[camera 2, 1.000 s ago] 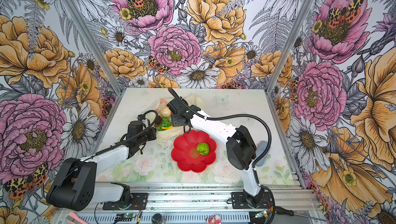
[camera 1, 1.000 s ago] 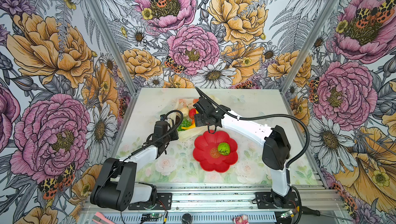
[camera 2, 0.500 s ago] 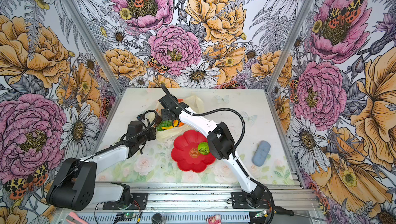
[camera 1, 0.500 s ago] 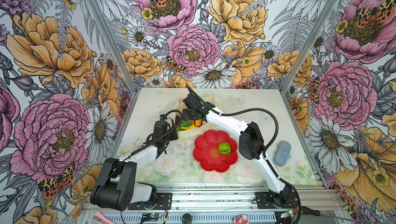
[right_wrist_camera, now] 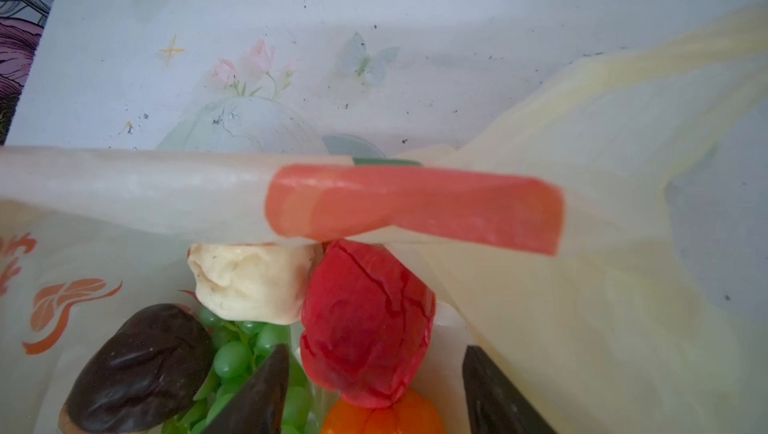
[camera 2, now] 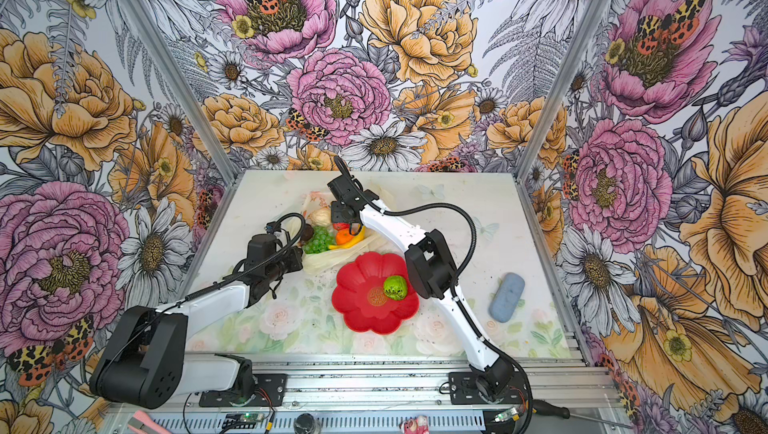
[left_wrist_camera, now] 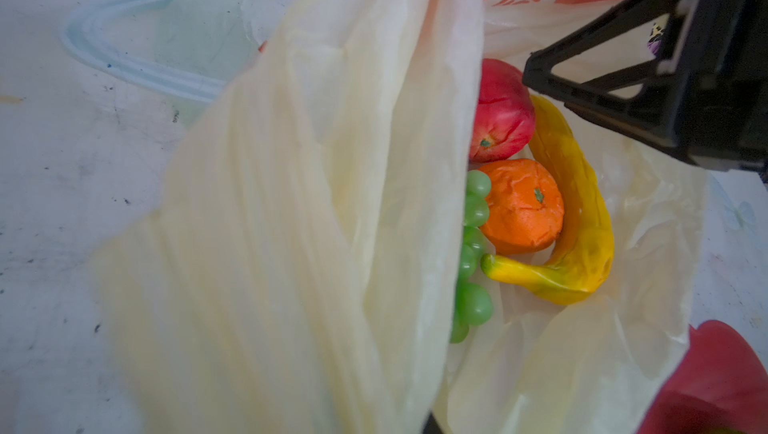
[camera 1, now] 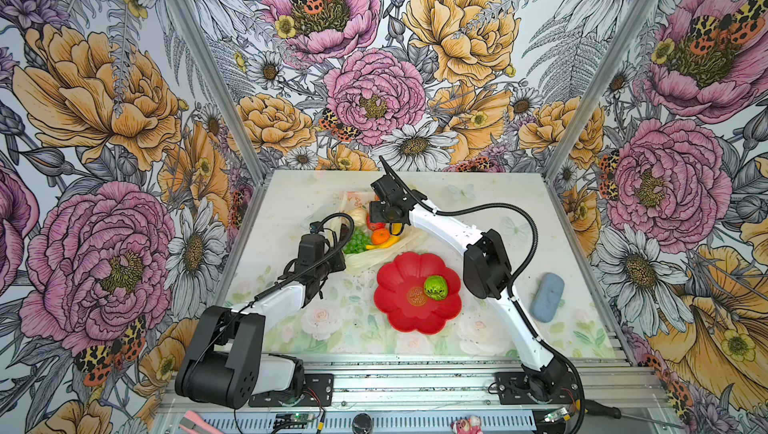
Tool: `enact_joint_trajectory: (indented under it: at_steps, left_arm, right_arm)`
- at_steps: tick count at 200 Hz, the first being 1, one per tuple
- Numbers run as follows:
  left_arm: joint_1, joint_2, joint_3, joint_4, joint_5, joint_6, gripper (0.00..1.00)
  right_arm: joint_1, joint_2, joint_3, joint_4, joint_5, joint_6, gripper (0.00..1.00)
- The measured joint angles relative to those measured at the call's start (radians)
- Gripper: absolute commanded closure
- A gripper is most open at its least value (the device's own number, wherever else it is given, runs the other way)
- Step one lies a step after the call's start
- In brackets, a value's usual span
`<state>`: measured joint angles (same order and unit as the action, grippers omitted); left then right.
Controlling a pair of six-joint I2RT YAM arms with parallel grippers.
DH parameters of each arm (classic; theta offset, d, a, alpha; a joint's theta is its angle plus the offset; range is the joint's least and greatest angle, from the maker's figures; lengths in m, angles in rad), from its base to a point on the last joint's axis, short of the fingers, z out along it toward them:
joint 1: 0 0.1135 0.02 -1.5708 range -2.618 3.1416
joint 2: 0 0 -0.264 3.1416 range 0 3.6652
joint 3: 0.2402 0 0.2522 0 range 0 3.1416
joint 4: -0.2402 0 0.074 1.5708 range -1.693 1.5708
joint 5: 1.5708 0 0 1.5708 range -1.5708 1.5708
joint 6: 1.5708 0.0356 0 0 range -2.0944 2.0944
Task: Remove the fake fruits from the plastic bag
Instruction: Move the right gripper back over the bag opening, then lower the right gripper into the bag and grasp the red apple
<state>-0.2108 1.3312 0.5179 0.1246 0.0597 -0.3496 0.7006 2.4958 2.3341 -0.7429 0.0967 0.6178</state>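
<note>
Both grippers are working: left gripper (camera 1: 340,262) pinching the plastic bag (left_wrist_camera: 311,203) by its edge, right gripper (right_wrist_camera: 375,349) hanging spread around the red apple (right_wrist_camera: 365,311) inside it.

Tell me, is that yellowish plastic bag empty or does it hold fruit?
Not empty: the plastic bag holds a red apple, orange, banana and green grapes.

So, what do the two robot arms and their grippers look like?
Both arms, left arm and right arm, have white shells between chunky black joint housings. A black ribbed cable leaves each wrist. The right gripper has black wedge-shaped fingers with triangular cut-outs; the left gripper is black too, its fingers hidden. I see no markings.
</note>
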Motion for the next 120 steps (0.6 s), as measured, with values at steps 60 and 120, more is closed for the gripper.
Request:
enact_joint_trajectory:
  at_steps: [60, 120]
  left_arm:
    - [0.0, 0.0, 0.0, 0.0, 0.0, 0.0, 0.88]
    - [0.0, 0.0, 0.0, 0.0, 0.0, 0.0, 0.88]
  right_arm:
    - [0.001, 0.063, 0.052, 0.0, -0.023, -0.006, 0.23]
    - [-0.026, 0.105, 0.09, 0.0, -0.094, 0.048, 0.21]
